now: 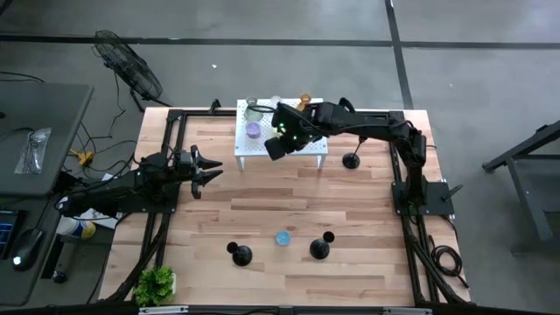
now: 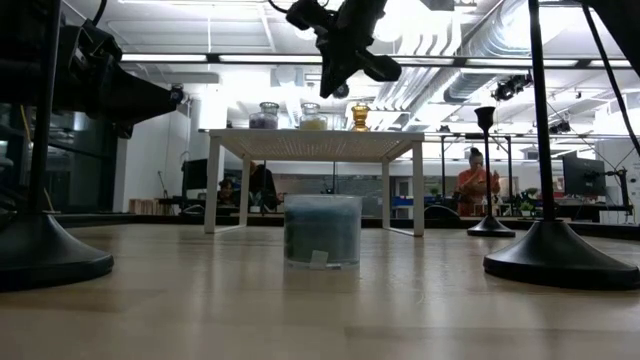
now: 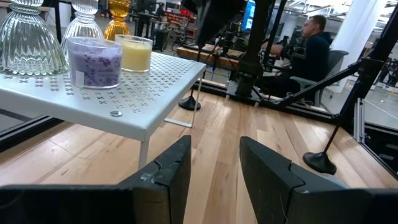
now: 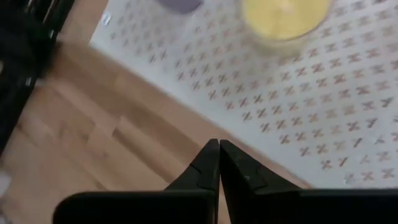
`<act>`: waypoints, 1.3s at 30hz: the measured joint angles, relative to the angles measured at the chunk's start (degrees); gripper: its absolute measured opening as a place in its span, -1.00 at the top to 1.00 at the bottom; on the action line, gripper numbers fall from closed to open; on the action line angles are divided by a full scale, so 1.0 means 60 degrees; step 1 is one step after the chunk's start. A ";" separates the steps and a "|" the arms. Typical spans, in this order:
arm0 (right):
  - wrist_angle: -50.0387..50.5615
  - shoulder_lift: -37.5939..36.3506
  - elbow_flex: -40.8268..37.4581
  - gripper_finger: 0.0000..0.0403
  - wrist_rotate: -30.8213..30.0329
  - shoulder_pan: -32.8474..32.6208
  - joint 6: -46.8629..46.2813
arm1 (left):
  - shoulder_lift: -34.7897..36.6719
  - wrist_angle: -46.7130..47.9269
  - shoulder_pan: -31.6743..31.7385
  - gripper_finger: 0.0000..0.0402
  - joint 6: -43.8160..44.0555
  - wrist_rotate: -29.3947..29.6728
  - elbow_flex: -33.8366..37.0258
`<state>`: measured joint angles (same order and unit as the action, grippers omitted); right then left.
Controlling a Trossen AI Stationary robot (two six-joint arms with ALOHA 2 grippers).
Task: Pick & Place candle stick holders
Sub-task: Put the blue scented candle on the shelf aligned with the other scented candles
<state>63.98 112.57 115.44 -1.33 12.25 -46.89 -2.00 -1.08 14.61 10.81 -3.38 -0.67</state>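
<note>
We judge the work to be between placements: the right gripper (image 1: 276,147) hangs above the front edge of the white stand (image 1: 311,149), its jaws pressed together and carrying nothing. On the stand sit the purple cup (image 1: 253,130), the yellow cup (image 4: 284,17), two clear ribbed glass holders (image 3: 23,37) and an amber one (image 1: 305,101). Still down on the bench (image 1: 262,210) are the blue cup (image 1: 282,237) near the front edge, a black holder (image 1: 240,254) on one side of it, another black holder (image 1: 320,246) on the other, and a third black holder (image 1: 351,160) just beside the stand's right end. The next move, as we read it, calls for the right arm to swing clear of the stand and spread its jaws over one of these. The thin stems look easy to tip. The left gripper (image 1: 206,168) waits over the bench left of the stand, jaws parted and empty. The middle of the bench gives broad bare room; the stand's edge and legs are the things to avoid.
</note>
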 joint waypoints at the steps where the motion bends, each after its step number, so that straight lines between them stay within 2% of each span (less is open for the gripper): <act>1: 0.0020 0.0000 0.0000 0.98 0.0164 -0.0041 0.0226 | 0.0003 0.0002 0.0000 0.33 0.0000 -0.0001 0.0000; 12: 0.0504 -0.0069 0.0000 0.98 0.1274 -0.0932 0.2082 | 0.0003 0.0000 -0.0002 0.33 0.0000 -0.0003 0.0000; 18: 0.0512 -0.0069 0.0000 0.98 0.1320 -0.1496 0.2686 | 0.0003 0.0003 0.0000 0.33 0.0000 0.0000 0.0000; 26: 0.0798 -0.0069 0.0000 0.98 0.1923 -0.2297 0.2281 | 0.0003 0.0003 -0.0003 0.33 0.0000 -0.0003 0.0000; 32: 0.0799 -0.0069 0.0000 0.98 0.1463 -0.3112 0.1950 | 0.0001 0.0001 -0.0003 0.33 0.0000 -0.0003 0.0000; 39: 0.0729 0.0207 0.0000 0.98 0.1381 -0.3965 0.2102 | 0.0000 0.0001 -0.0002 0.33 0.0000 -0.0001 0.0000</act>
<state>68.35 113.81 115.44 6.95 -11.54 -34.28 -2.00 -1.07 14.60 10.81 -3.39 -0.67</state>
